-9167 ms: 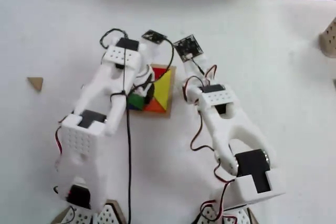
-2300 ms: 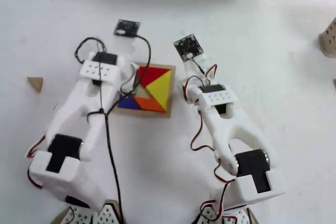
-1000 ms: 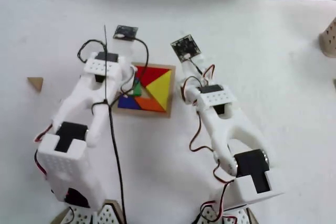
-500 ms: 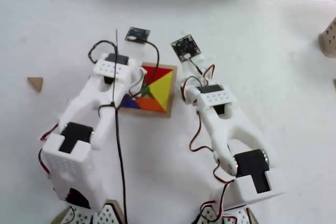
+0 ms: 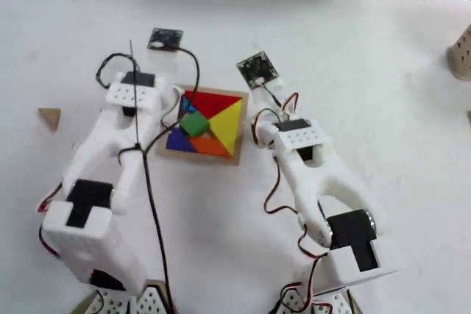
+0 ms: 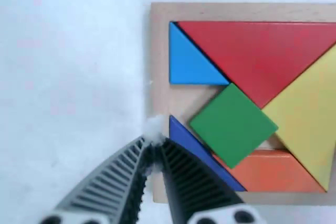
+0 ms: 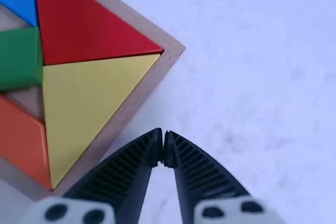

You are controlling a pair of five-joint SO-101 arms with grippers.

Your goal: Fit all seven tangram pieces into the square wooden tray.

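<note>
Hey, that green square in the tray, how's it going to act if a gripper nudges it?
The green square looks like a rigid painted block, so it should slide, not bend. It seems to sit askew and slightly raised in the wooden tray, so a nudge may rock it. With its flat faces, rolling seems unlikely.

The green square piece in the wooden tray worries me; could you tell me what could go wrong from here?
1. The green square piece seems to sit askew, with bare floor of the square wooden tray beside it; a push might jam it against the dark blue piece.
2. The left gripper, shut at the tray's rim, could nudge the tray.
3. The small tan triangle lies far off on the white table, so one gap may stay unfilled.
</note>
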